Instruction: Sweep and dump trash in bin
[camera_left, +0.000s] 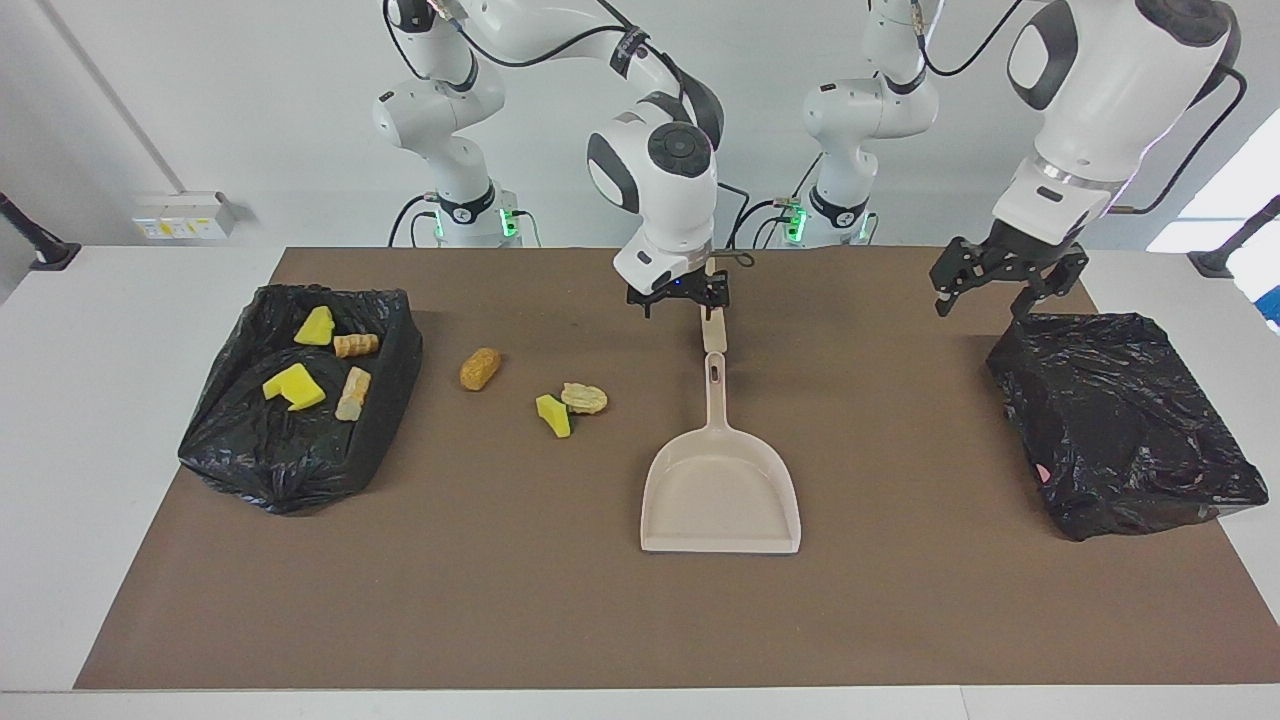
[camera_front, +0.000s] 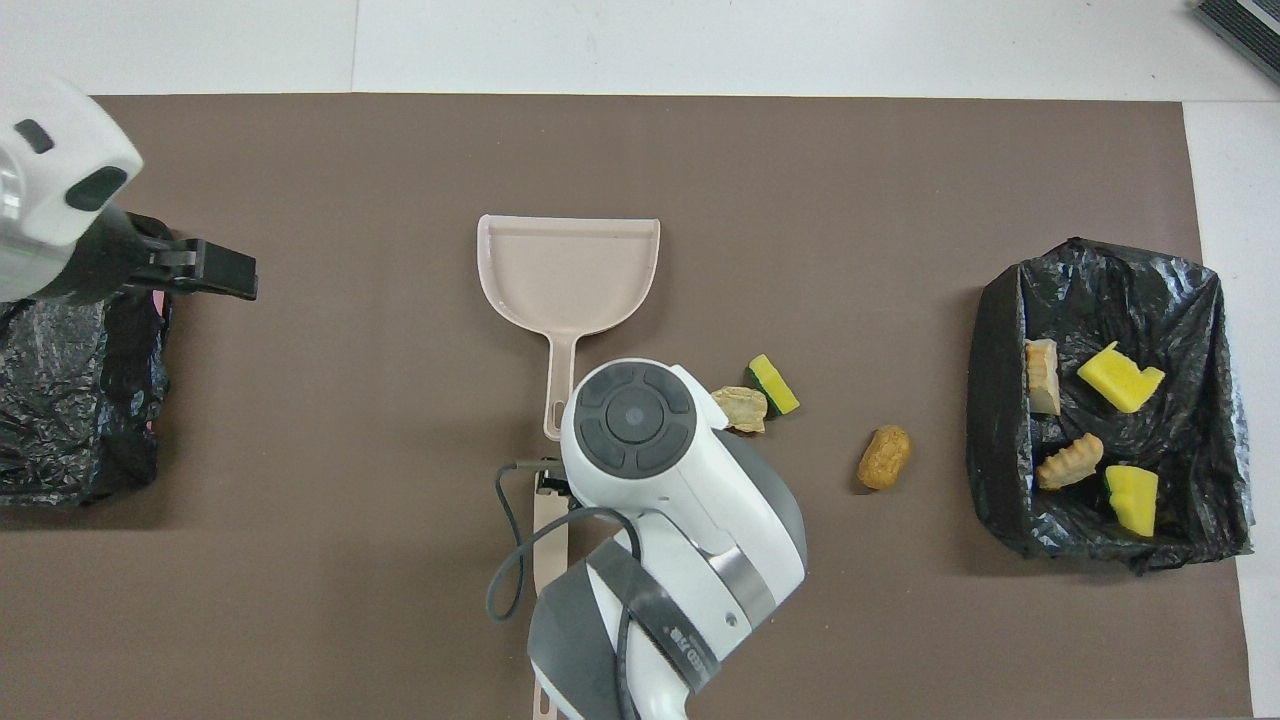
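Seven trash scraps counted: four in the open black bin (camera_left: 290, 420) at the right arm's end (two yellow, two tan), three loose on the bench (camera_left: 500, 600), the orange-brown lump (camera_left: 480, 368), yellow chunk (camera_left: 553, 415) and tan lump (camera_left: 584, 398); lump at 3 o'clock of chunk in facing view. One dustpan (camera_left: 720, 495); one brush handle (camera_left: 712, 325). Second bag (camera_left: 1120, 420) closed. Right hand (camera_left: 678, 296) open, empty, over the handle. Left hand (camera_left: 1005, 280) open, empty.

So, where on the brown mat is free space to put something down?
Bare mat lies between the dustpan and the closed black bag, under the open left gripper, and along the edge farthest from the robots. It is crowded between the dustpan and the open bag: three trash scraps lie there.
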